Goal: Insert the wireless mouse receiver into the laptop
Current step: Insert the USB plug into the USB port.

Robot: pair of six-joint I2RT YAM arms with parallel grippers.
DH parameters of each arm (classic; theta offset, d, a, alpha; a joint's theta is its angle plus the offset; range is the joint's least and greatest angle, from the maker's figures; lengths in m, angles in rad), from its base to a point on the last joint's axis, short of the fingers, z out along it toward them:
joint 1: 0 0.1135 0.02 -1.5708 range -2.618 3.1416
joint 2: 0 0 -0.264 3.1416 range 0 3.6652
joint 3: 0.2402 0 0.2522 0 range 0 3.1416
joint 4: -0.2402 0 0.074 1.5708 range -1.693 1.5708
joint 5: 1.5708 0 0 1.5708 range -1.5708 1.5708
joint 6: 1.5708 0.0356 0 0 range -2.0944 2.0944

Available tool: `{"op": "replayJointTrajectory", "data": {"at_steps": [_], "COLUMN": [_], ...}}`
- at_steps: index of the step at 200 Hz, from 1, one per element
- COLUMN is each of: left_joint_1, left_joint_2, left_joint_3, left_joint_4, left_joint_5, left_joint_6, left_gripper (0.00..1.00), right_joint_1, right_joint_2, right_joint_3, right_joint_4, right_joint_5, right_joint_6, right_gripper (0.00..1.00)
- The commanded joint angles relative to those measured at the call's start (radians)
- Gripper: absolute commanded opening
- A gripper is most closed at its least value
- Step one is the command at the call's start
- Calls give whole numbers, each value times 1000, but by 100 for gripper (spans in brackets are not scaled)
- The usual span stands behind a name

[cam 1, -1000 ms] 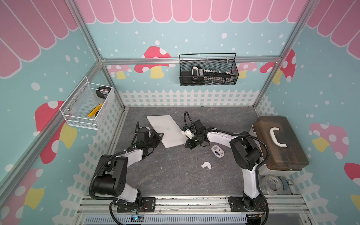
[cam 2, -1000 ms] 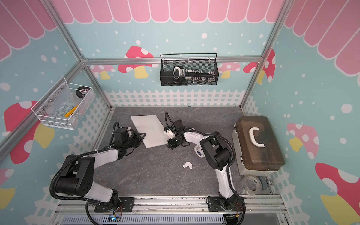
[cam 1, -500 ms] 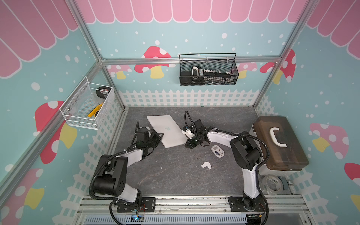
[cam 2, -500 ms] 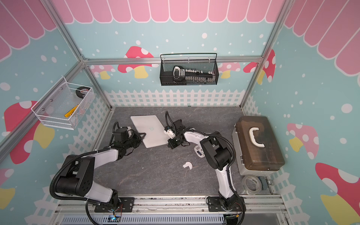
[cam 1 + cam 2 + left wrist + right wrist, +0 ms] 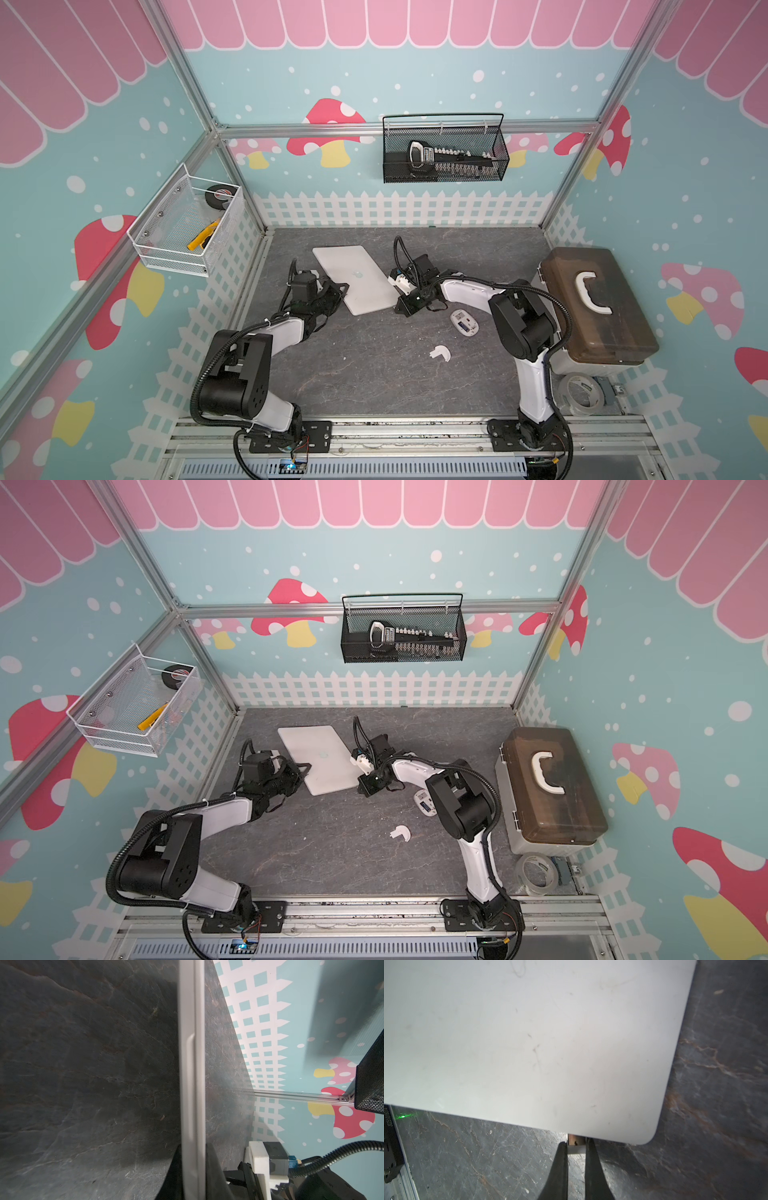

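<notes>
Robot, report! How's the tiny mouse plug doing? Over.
Left gripper shut on laptop edge. Right gripper shut on receiver, tip at laptop's edge, not fully in. Nothing blocking.

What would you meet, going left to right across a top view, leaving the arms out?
White wire wall basket, thin silver-white laptop, white curved half-round cover piece, white oval mouse, brown translucent toolbox with white handle.

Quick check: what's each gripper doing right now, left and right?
Left gripper: closed on the laptop edge.
Right gripper: closed on the wireless mouse receiver, right at the laptop's edge.
</notes>
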Motion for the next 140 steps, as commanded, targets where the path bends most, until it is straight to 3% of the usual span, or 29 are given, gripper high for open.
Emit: {"op": "replayJointTrajectory", "data": {"at_steps": [1,140], "left_joint_1": [13,13], "left_joint_2": [9,5], "left_joint_3": [-3,-6], "left_joint_4": [27,34], "left_joint_5": [-21,-18], "left_joint_6": [15,14], "left_gripper": [0,0], "right_joint_1": [-8,-29], "right_joint_2": [23,41], "right_joint_3": [28,57], "right_joint_4": [1,-8], "right_joint_5": [7,24], "right_joint_6": [-2,49], "right_gripper": [0,0]}}
